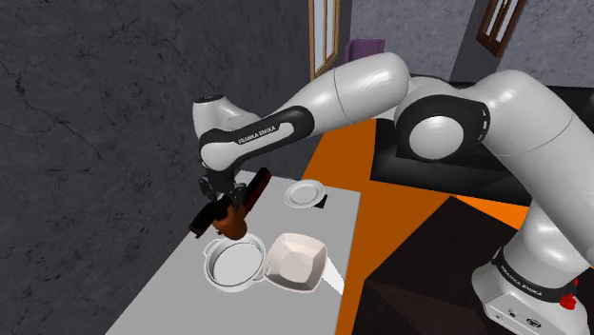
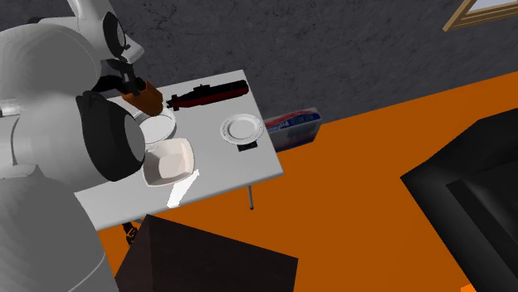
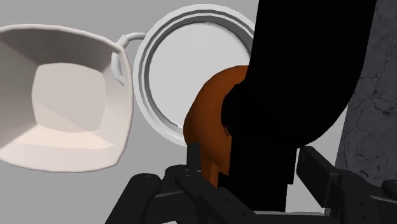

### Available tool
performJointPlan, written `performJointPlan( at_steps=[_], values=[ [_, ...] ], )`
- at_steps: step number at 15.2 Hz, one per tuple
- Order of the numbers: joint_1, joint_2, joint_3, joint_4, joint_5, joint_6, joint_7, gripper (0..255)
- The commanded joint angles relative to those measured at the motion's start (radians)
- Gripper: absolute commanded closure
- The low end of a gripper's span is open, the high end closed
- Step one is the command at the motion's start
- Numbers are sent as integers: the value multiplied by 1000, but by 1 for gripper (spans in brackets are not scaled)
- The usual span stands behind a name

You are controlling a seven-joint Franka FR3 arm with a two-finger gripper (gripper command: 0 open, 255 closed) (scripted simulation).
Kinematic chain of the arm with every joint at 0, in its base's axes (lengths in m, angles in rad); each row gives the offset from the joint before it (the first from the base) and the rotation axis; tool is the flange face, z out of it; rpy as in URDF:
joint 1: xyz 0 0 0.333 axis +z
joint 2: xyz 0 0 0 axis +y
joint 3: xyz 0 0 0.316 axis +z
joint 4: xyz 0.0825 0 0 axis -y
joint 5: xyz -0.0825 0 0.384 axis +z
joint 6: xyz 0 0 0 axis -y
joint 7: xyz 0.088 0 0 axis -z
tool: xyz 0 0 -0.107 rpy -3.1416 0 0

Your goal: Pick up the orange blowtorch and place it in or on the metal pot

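Note:
My gripper [image 1: 225, 202] is shut on the orange blowtorch [image 1: 232, 225], which has an orange body and a black upper part. It hangs in the air just above the table, over the far rim of the pot [image 1: 235, 263]. The pot is round, pale grey and has nothing in it. In the second exterior view the blowtorch [image 2: 148, 98] is just above the pot [image 2: 158, 129], in the gripper's fingers. In the wrist view the fingers [image 3: 147, 197] clasp the blowtorch [image 3: 213, 127], with the pot [image 3: 191, 70] right beyond it.
A white square bowl [image 1: 296, 259] touches the pot on the grey table [image 1: 171, 297]. A small plate [image 1: 305, 193] lies farther back. A long black and red object [image 2: 207, 95] lies along the table's far edge. A package [image 2: 295, 124] lies on the orange floor.

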Motion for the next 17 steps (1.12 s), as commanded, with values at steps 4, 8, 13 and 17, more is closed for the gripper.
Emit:
performJointPlan(
  at_steps=[4,8,13,17],
  values=[
    [1,32,-1,-11,-1,46,-4,255],
    [2,62,-2,-15,-2,79,-7,255],
    [4,107,-4,-11,-3,119,-11,255],
    [4,107,-4,-11,-2,119,-11,255]
  ],
)
